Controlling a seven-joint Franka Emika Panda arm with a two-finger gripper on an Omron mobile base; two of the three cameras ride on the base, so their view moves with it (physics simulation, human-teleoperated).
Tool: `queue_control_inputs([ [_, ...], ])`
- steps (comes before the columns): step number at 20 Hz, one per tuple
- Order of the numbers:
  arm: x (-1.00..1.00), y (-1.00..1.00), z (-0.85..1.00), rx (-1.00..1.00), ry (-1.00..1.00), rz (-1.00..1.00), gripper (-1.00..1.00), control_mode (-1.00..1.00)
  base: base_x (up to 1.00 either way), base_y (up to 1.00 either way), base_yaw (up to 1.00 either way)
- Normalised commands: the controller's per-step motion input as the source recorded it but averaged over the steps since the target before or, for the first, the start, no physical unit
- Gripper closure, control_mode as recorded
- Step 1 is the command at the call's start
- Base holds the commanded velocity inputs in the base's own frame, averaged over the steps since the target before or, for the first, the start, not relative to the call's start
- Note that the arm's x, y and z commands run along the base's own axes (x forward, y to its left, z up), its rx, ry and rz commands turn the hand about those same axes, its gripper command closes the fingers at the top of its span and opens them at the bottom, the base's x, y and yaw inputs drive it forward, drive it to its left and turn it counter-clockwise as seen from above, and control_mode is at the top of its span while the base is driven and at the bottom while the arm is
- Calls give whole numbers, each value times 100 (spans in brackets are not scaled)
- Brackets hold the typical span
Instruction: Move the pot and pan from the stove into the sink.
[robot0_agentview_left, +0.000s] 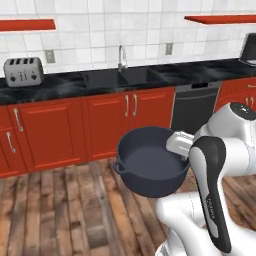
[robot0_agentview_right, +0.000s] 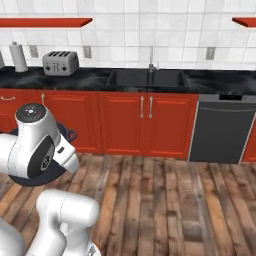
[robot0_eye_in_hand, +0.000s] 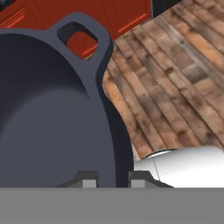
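in the left base view the pot (robot0_agentview_left: 150, 162) hangs mid-frame over the wooden floor (robot0_agentview_left: 60, 210), before the cabinets (robot0_agentview_left: 75, 130), with the sink (robot0_agentview_left: 122, 77) set in the countertop (robot0_agentview_left: 60, 85) above centre, the toaster (robot0_agentview_left: 23, 71) at upper left, and the dishwasher (robot0_agentview_left: 192, 107) right of the sink.

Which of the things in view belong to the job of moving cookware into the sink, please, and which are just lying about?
Belonging to the job:
- deep dark blue-grey pot, two loop handles, its rim gripped by the gripper
- black sink in the marbled counter, with silver faucet

Just lying about:
- silver toaster
- white paper-towel roll
- dark grey dishwasher
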Motion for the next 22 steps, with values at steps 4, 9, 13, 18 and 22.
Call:
queue_control_inputs([
  [4, 0, 0, 0, 0, 0, 0, 100, 100, 100, 0, 6],
  [9, 0, 0, 0, 0, 0, 0, 100, 100, 100, 0, 6],
  [13, 0, 0, 0, 0, 0, 0, 100, 100, 100, 0, 6],
  [18, 0, 0, 0, 0, 0, 0, 100, 100, 100, 0, 6],
  [22, 0, 0, 0, 0, 0, 0, 100, 100, 100, 0, 6],
])
